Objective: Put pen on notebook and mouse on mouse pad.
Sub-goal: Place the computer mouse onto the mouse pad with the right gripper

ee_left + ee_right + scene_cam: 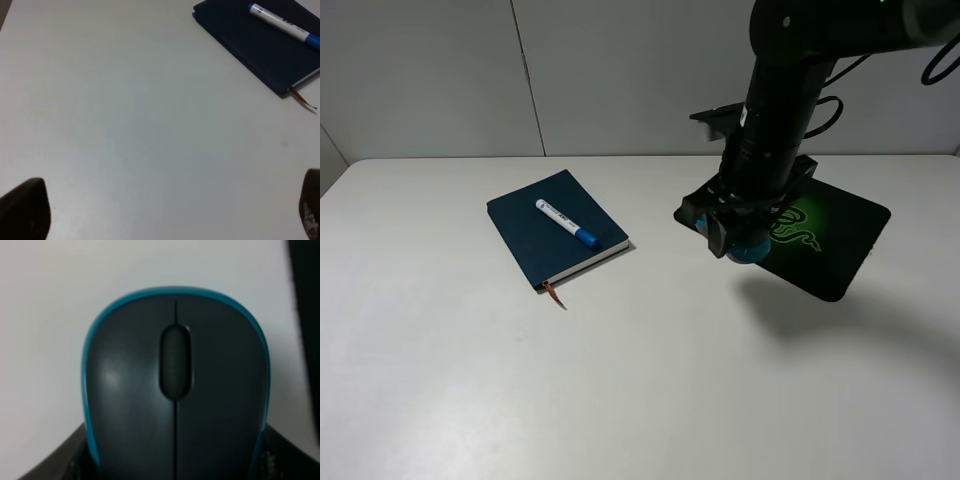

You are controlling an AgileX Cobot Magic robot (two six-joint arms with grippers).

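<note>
Left gripper (167, 215) hangs over the table (125, 125), its fingertips spread wide with nothing between them. Left of centre in the high view, the pen (565, 222) lies diagonally on the notebook (532, 242). Right of centre, the right gripper (735, 238) is partly closed around the mouse (752, 251), holding it above the left edge of the pad (840, 235).

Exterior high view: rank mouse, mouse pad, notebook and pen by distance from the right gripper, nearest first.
1. mouse, held in the right gripper.
2. mouse pad, just under it and to the right.
3. notebook and pen, off to the left; the pen lies on the notebook, too close to call.
</note>
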